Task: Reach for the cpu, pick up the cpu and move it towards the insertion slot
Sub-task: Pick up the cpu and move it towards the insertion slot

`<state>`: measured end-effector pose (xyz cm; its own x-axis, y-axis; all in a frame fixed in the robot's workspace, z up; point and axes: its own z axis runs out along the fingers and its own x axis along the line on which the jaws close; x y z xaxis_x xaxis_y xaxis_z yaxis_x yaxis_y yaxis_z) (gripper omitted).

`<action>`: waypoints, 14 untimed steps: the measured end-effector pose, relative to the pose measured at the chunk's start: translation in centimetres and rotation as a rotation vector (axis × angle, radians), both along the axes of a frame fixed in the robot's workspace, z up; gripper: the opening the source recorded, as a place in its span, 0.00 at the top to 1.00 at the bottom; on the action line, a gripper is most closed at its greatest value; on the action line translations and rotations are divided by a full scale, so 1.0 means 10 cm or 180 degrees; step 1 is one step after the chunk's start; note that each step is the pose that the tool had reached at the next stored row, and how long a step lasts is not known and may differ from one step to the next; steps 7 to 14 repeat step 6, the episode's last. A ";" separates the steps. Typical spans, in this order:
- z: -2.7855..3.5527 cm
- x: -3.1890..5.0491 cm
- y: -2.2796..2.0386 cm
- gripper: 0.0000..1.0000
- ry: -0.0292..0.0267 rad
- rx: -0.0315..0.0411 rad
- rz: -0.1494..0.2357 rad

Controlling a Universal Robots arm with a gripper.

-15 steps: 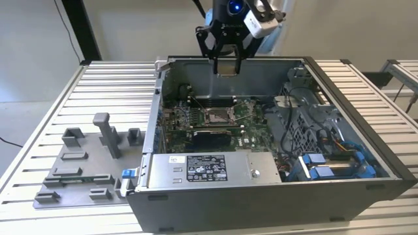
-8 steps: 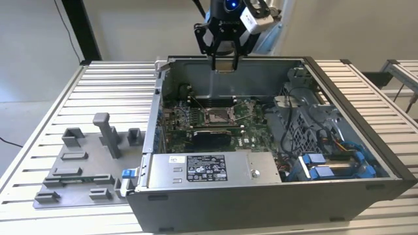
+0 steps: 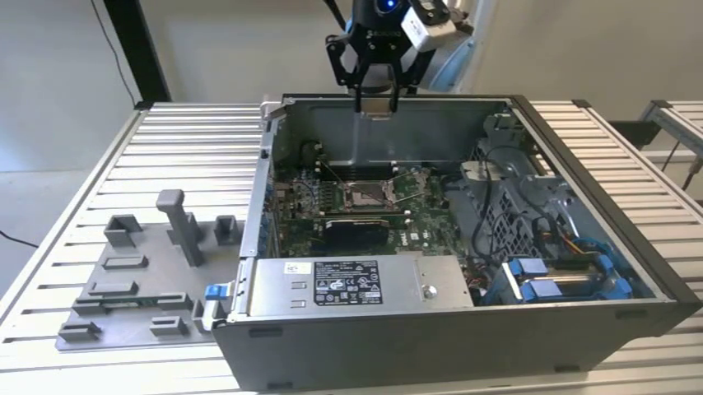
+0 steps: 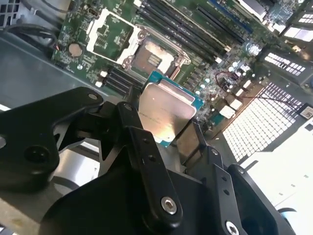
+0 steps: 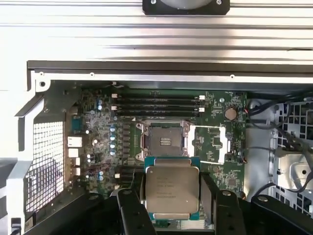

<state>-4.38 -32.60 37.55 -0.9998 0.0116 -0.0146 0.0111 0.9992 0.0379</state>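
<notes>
Black fingers (image 5: 133, 208) clamp the cpu (image 5: 171, 191) by its edges. Beyond it, frame centre, lies the insertion slot (image 5: 165, 141), well apart.

An open computer case (image 3: 615, 271) is placed on a ribbed metal table (image 3: 66, 197), and a grey fixture (image 3: 143, 280) is seen at the exterior view's left
</notes>
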 end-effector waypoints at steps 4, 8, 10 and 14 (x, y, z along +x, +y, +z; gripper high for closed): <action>0.000 -0.001 0.011 1.00 0.0000 0.0000 0.0000; 0.000 -0.001 0.011 1.00 0.0000 0.0000 0.0000; 0.000 -0.001 0.011 1.00 0.0000 0.0000 0.0000; 0.000 -0.001 0.011 1.00 0.0000 0.0000 0.0000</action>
